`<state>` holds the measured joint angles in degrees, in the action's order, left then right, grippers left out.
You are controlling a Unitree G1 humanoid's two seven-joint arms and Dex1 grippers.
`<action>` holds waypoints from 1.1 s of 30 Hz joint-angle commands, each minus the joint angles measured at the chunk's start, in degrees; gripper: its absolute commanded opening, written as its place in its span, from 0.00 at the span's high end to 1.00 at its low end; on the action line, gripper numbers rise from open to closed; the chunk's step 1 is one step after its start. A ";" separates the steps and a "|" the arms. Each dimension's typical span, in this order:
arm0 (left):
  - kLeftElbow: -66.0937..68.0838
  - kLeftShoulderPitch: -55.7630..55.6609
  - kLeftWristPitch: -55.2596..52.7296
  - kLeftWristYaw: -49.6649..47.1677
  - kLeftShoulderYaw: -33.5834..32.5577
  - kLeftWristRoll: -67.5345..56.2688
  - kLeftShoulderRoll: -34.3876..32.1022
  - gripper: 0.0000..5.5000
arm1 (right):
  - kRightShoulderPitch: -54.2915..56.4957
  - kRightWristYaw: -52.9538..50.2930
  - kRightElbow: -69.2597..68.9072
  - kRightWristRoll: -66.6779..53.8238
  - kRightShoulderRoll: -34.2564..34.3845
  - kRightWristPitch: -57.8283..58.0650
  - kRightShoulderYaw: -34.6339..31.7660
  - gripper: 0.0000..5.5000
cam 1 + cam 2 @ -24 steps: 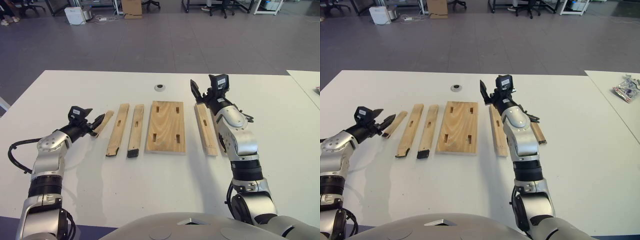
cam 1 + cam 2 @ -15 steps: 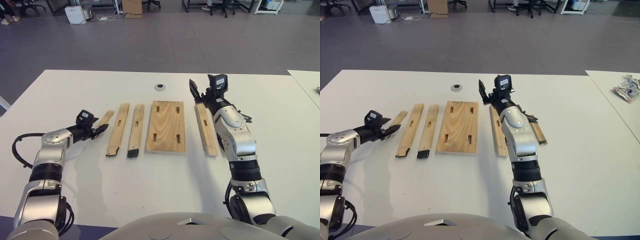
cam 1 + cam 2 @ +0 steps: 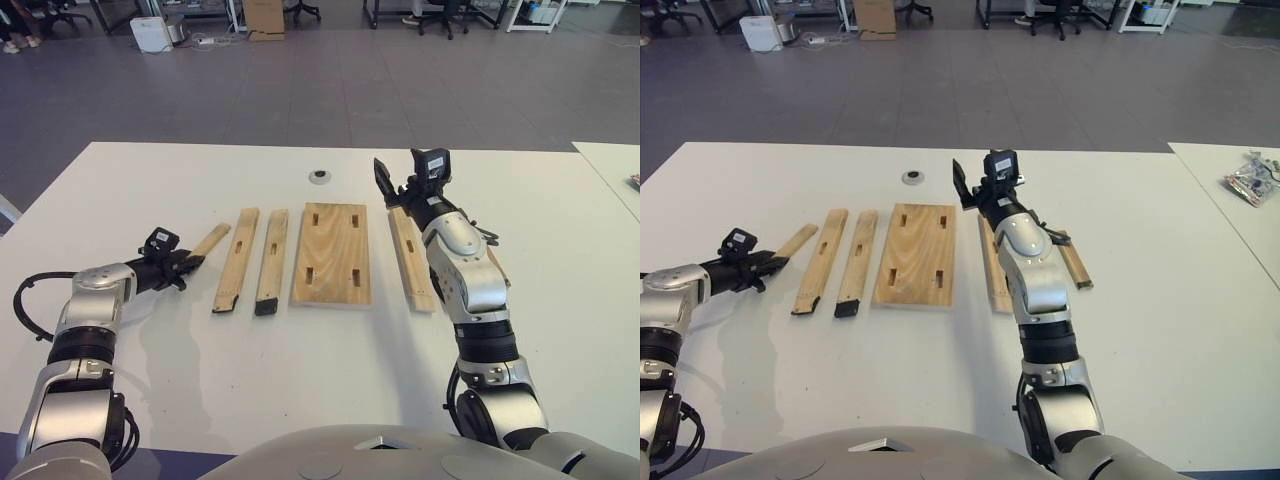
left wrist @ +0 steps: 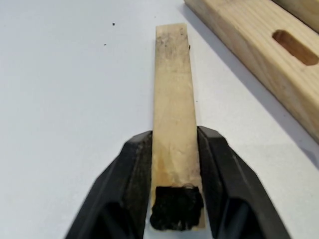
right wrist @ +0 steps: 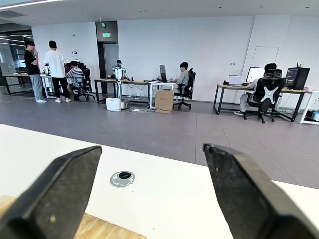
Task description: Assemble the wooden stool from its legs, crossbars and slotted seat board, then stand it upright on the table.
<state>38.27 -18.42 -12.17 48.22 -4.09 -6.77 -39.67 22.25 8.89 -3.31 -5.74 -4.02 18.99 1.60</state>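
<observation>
Clamps left gripper (image 4: pixel 174 144) on one crossbar (image 3: pixel 211 239) at 9 o'clock of single seat board (image 3: pixel 331 254), two legs (image 3: pixel 236 257) (image 3: pixel 270 258) between, third leg (image 3: pixel 411 258) and second crossbar (image 3: pixel 1076 268) at 3 o'clock, holds right gripper (image 3: pixel 405 178) wide open at 1 o'clock.

Rightmost crossbar (image 3: pixel 1080 272) largely hidden behind the right arm

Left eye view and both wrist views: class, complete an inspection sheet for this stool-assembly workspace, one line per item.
Surface: white table, round grommet set in it.
Job's things: seat board flat, slots up; loose bars on both sides; nothing assembled.
Clutter: packet on the neighbouring table.
Pincers: left pincer shut on thin crossbar; right pincer open above the table.
Cables: black cable looped over the table's left side.
Surroundings: grey floor, desks, seated people.
</observation>
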 commanded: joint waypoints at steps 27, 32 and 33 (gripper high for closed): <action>-49.67 -2.96 0.04 -6.16 6.62 -13.01 15.39 0.77 | 8.94 -7.94 -9.95 -55.99 13.29 24.08 -10.92 0.47; -50.43 -3.79 -0.29 -6.11 6.36 -13.36 15.71 0.77 | 8.99 -8.65 -9.59 -56.07 13.72 21.79 -11.39 0.66; -50.47 -3.77 -0.28 -6.11 6.28 -13.36 15.69 0.77 | 8.99 -8.78 -9.54 -56.08 13.72 21.33 -11.48 0.71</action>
<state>-11.43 -21.14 -12.06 41.92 2.24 -19.76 -23.83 29.58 0.85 -12.42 -60.97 8.60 41.35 -9.46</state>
